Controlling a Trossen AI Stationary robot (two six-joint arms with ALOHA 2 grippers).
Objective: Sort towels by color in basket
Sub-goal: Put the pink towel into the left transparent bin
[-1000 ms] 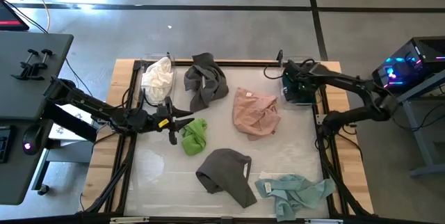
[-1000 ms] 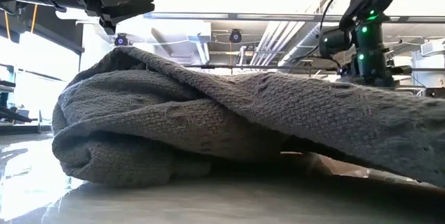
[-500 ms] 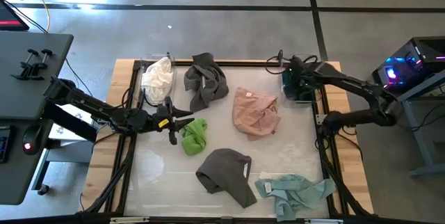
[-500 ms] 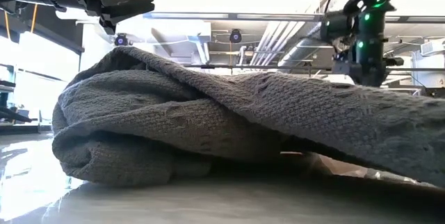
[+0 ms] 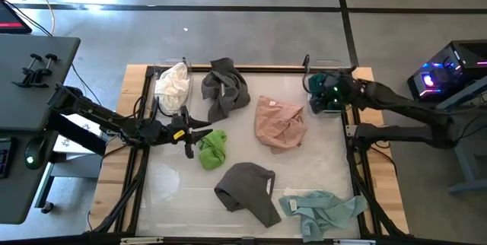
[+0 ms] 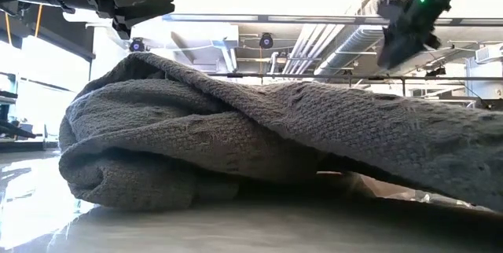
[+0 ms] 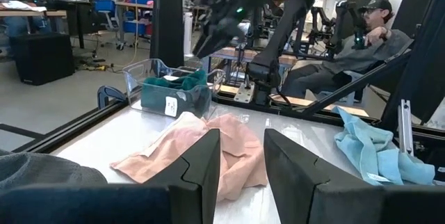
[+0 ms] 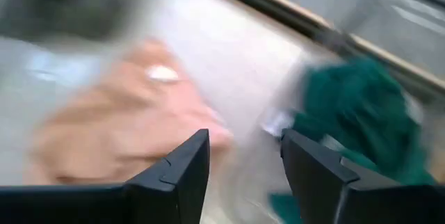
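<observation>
Several small towels lie loose on the white mat: dark grey (image 5: 225, 85), pink (image 5: 280, 121), lime green (image 5: 213, 147), a second dark grey (image 5: 247, 188) and pale mint (image 5: 323, 211); the cream one lies in a clear basket at the far left corner. The dark teal towel (image 7: 172, 83) lies inside the clear basket (image 7: 139, 85) at the table's far right corner. My right gripper (image 5: 318, 91) hangs open and empty above that basket; its wrist view shows the teal towel (image 8: 354, 106) and the pink towel (image 8: 118, 126). My left gripper (image 5: 196, 136) is open just left of the lime towel, touching nothing.
A black frame (image 5: 144, 161) runs around the mat, with the wooden table edge outside it. The near dark grey towel (image 6: 259, 143) fills the low view. A seated person (image 7: 361, 43) and other equipment stand beyond the table's right side.
My right gripper has risen above the basket, tipped over and swung slightly toward the table's left, staying open. The teal towel stays in the basket. The left arm has kept still.
</observation>
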